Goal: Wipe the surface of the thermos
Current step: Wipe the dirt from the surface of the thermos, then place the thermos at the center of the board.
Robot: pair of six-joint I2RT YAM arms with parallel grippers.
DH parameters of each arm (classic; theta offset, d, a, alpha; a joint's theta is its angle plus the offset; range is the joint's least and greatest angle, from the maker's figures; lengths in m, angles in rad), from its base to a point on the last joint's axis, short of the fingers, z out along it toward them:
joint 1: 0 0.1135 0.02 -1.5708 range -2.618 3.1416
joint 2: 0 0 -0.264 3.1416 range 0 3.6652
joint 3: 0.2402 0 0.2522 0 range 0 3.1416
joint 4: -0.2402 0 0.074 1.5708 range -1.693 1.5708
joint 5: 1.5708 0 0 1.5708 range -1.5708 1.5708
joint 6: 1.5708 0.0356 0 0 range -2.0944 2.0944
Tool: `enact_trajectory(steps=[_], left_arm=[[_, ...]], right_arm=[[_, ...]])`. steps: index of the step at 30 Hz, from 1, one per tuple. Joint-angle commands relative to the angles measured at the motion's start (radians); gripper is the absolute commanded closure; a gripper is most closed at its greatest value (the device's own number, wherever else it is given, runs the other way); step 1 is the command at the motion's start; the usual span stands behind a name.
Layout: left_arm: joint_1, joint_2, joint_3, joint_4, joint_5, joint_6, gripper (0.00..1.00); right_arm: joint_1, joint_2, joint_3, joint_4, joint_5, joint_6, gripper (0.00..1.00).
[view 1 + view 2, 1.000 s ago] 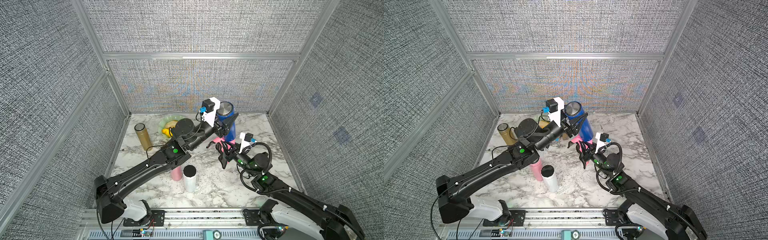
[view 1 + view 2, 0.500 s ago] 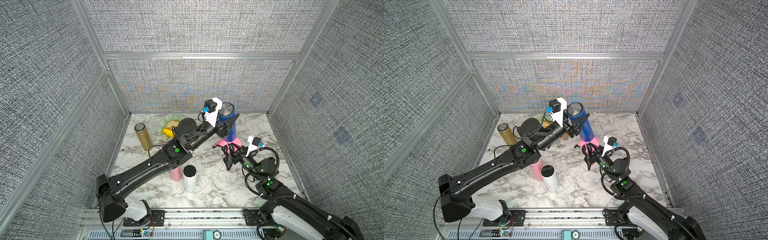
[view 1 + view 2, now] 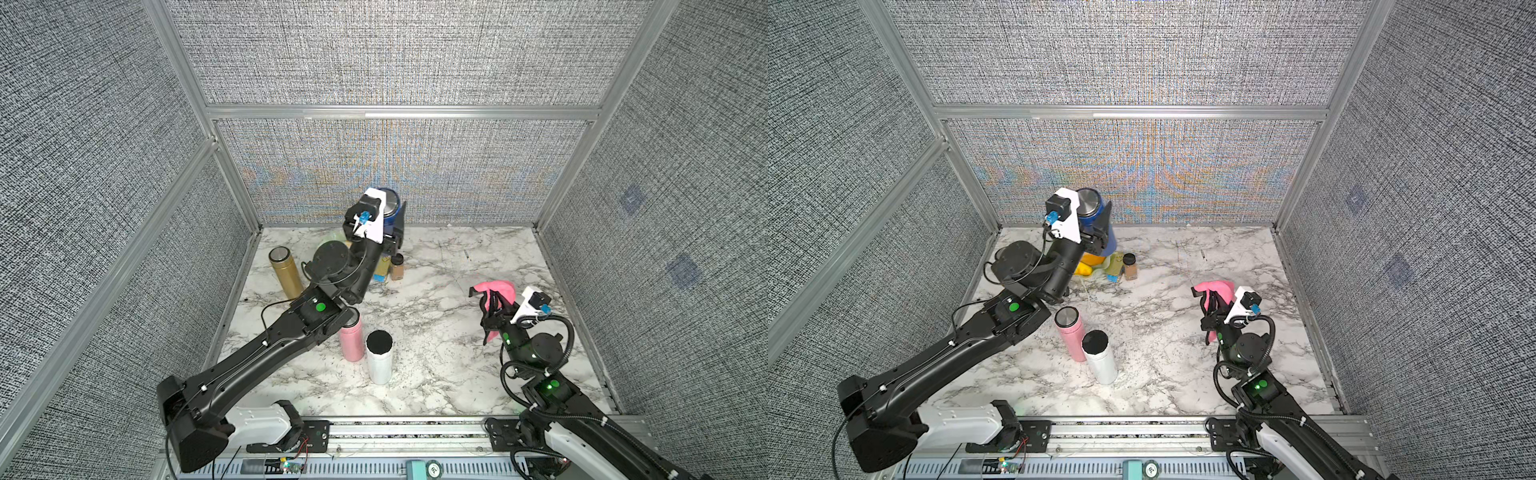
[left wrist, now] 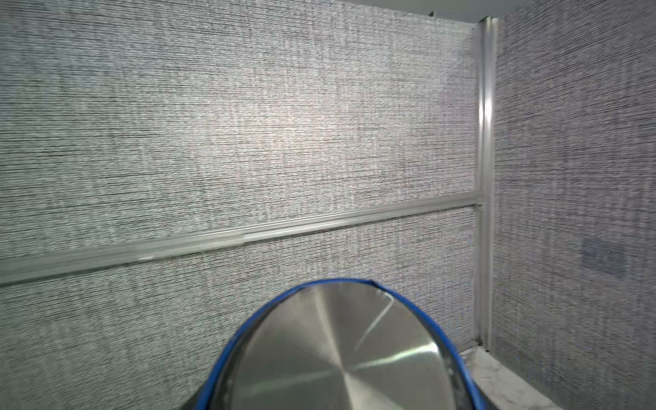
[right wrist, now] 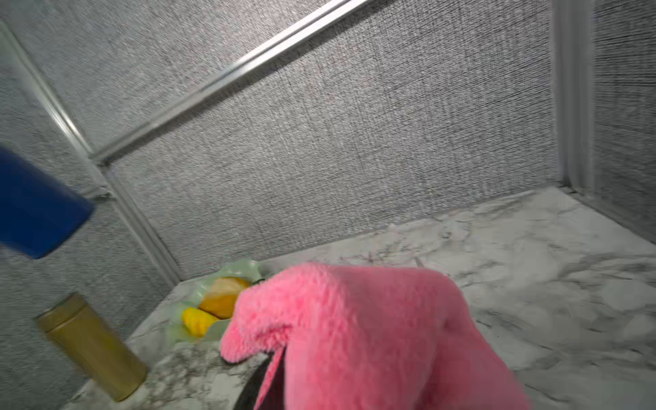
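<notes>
Grey walls (image 3: 374,62) surround the marble desk (image 3: 436,332). My left end effector (image 3: 1098,235) clamps the blue thermos (image 3: 1090,203), raised near the far wall (image 3: 457,187), likely to be carried back left and set down. My right end effector (image 3: 492,301), closed on the pink cloth (image 3: 498,287), hangs well apart, right.

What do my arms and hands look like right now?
Both the left arm and right arm are black boxy links on white base housings, each with a green light. Black cables loop along them. The left hand and right hand are black, each behind a white camera mount with a blue connector.
</notes>
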Motion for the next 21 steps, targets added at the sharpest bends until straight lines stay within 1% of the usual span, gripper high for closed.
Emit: enact_trajectory(steps=[1, 3, 6, 8, 11, 13, 14, 17, 21], left_arm=[[0.084, -0.052, -0.059, 0.031, -0.102, 0.040, 1.00], [0.148, -0.100, -0.139, 0.044, -0.174, 0.056, 1.00], [0.260, -0.189, -0.280, 0.058, -0.146, -0.007, 1.00], [0.327, -0.214, -0.350, 0.057, -0.133, -0.049, 1.00], [0.369, -0.190, -0.419, 0.097, -0.176, -0.069, 1.00], [0.374, -0.174, -0.471, 0.146, -0.139, -0.081, 1.00], [0.374, -0.164, -0.499, 0.174, -0.119, -0.090, 1.00], [0.387, -0.131, -0.559, 0.251, -0.107, -0.131, 1.00], [0.444, -0.076, -0.583, 0.294, -0.068, -0.193, 1.00]], right_arm=[[-0.034, 0.081, 0.027, -0.071, 0.177, -0.070, 1.00], [-0.067, 0.146, 0.028, -0.067, 0.208, -0.069, 1.00], [-0.114, 0.229, 0.015, -0.031, 0.246, -0.044, 1.00], [-0.150, 0.304, 0.023, -0.022, 0.254, 0.006, 1.00], [-0.182, 0.415, 0.055, -0.014, 0.238, 0.042, 1.00], [-0.191, 0.467, 0.064, 0.011, 0.224, 0.044, 1.00], [-0.191, 0.477, 0.075, 0.004, 0.210, 0.041, 1.00], [-0.191, 0.483, 0.076, 0.001, 0.210, 0.046, 1.00], [-0.190, 0.474, 0.069, -0.005, 0.192, 0.050, 1.00]])
